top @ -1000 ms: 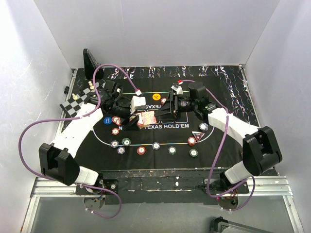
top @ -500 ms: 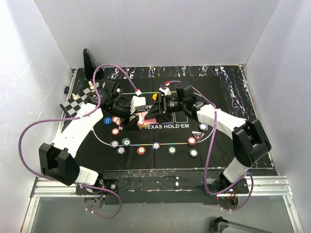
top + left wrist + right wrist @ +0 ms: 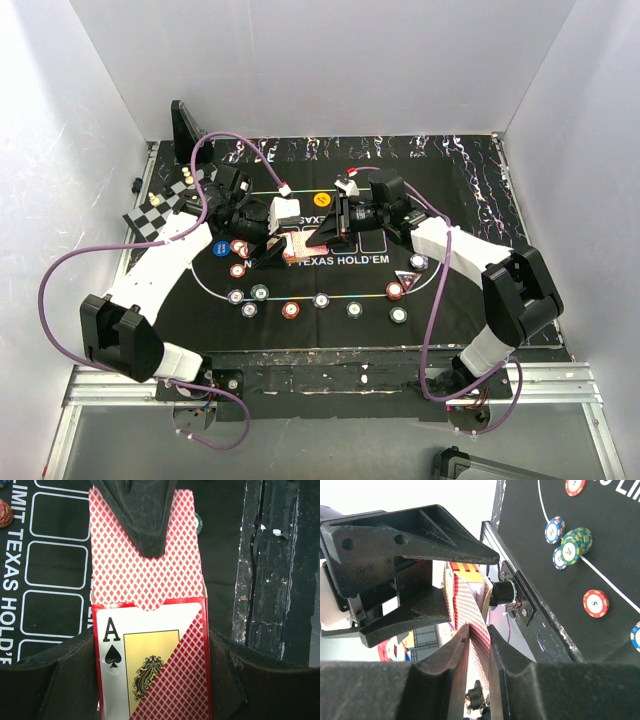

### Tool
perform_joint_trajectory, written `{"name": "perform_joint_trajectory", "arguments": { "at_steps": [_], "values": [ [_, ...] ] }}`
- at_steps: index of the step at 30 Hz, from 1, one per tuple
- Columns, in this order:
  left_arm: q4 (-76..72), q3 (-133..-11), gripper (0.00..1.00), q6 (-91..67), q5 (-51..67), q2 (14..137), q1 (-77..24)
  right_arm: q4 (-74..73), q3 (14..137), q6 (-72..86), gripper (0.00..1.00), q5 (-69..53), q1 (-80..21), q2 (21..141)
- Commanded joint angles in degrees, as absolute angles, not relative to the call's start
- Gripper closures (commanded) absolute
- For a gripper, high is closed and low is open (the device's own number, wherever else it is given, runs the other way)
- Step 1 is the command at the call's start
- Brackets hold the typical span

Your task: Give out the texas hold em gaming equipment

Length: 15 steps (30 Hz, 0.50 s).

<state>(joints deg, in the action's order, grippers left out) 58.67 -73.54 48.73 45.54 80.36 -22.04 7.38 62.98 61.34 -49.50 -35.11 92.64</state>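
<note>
One card box (image 3: 167, 680) in left claw (image 3: 150, 647), right claw (image 3: 477, 632) pinching cards (image 3: 142, 575).

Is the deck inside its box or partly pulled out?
Partly out. The red-backed cards stick out past the open mouth of the box, their far end pinched by the right gripper.
</note>
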Motion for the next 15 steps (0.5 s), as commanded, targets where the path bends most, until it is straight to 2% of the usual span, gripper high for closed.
{"name": "perform_joint_trajectory", "arguments": {
  "at_steps": [1,10,15],
  "values": [
    [56.95,-75.50,1.00,48.16,48.69,77.87,-22.15,8.26,60.74,60.91,0.75,-49.66,-33.49,89.56],
    [56.86,-75.59,1.00,47.90,48.78,77.78,-22.24,7.47,59.59,60.56,0.78,-50.45,-31.56,87.19],
    [57.48,-75.15,1.00,48.43,48.52,77.34,-22.24,5.72,59.41,59.59,0.83,-50.80,-29.80,84.82]
  ]
}}
